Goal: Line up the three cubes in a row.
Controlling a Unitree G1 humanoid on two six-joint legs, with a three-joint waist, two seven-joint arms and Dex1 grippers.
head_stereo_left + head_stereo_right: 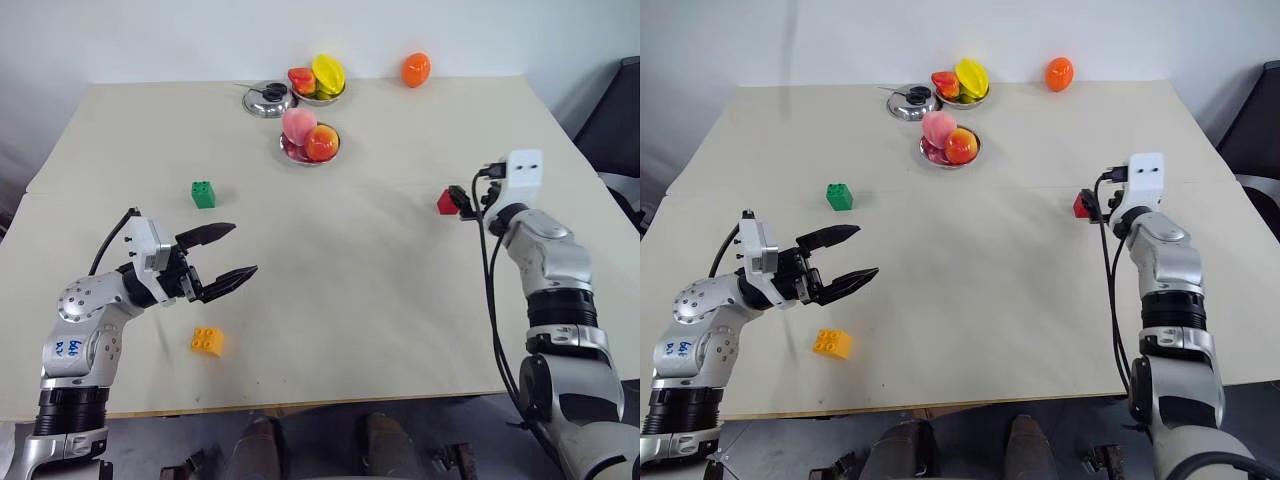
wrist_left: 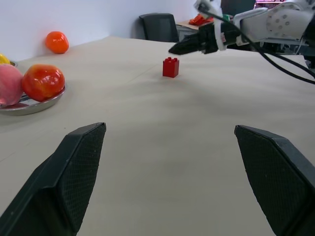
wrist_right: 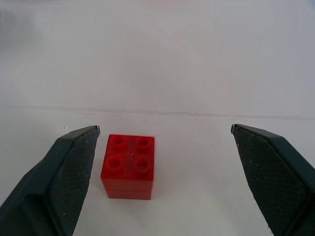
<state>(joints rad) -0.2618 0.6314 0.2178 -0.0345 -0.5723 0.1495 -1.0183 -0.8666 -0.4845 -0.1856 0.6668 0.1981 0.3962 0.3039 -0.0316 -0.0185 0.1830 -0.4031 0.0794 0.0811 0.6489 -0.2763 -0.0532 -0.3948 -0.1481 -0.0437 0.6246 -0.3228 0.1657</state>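
Note:
The red cube [image 3: 129,166] sits on the beige table [image 1: 360,290] at the right, studs up. My right gripper [image 3: 165,129] is open and hovers just above and behind it, the cube lying low between the fingers and nearer one of them, untouched. That gripper [image 1: 460,200] shows beside the red cube [image 1: 446,203] from the head. The green cube [image 1: 203,194] stands at the left middle. Near the front left lies the orange-yellow cube [image 1: 207,341]. My left gripper [image 1: 243,249] is open and empty, held above the table between those two, pointing right.
At the back of the table stand two steel bowls [image 1: 310,153] [image 1: 320,97] holding fruit, and a steel lid [image 1: 268,100] beside them. An orange fruit [image 1: 416,69] lies at the far edge. A dark chair [image 1: 618,110] is off the table's right side.

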